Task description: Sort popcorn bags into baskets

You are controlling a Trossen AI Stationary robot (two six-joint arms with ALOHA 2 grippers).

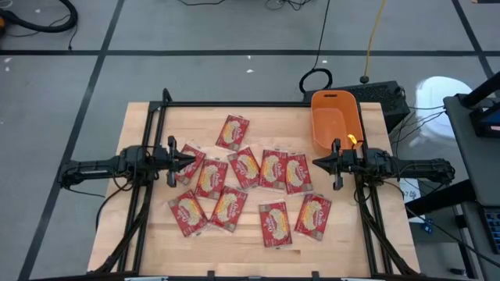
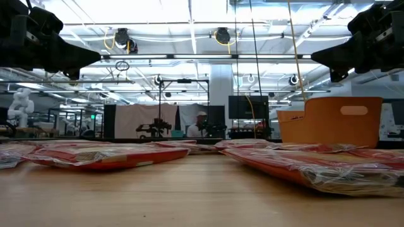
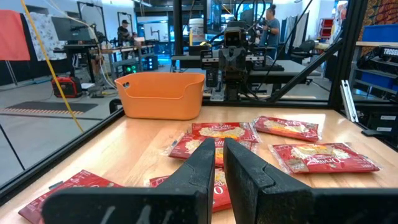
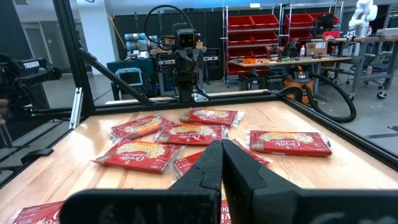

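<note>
Hovering over the counter (image 1: 148,226), a pale wooden top filling the middle of the high view. Orange basket (image 1: 336,119) at its upper right corner, long axis running up-down the frame; looks bare inside. Popcorn bags scattered across the centre, ten by my count, none in the basket yet.

My left end effector (image 1: 191,158) sits at the left edge of the spread, fingers nearly together, holding nothing. Nearest bag (image 1: 190,165) lies just under and right of its tips, tilted diagonally. My right end effector (image 1: 319,163) at the right edge, fingers shut and empty, just below the basket; closest bag (image 1: 298,172) lies just left of it, long axis roughly up-down.

Judgement: right arm is the nearer to the basket, so its short carry suits the right-hand bags. Several middle bags overlap; edges may snag. Nothing stands between the right end effector and the basket.
</note>
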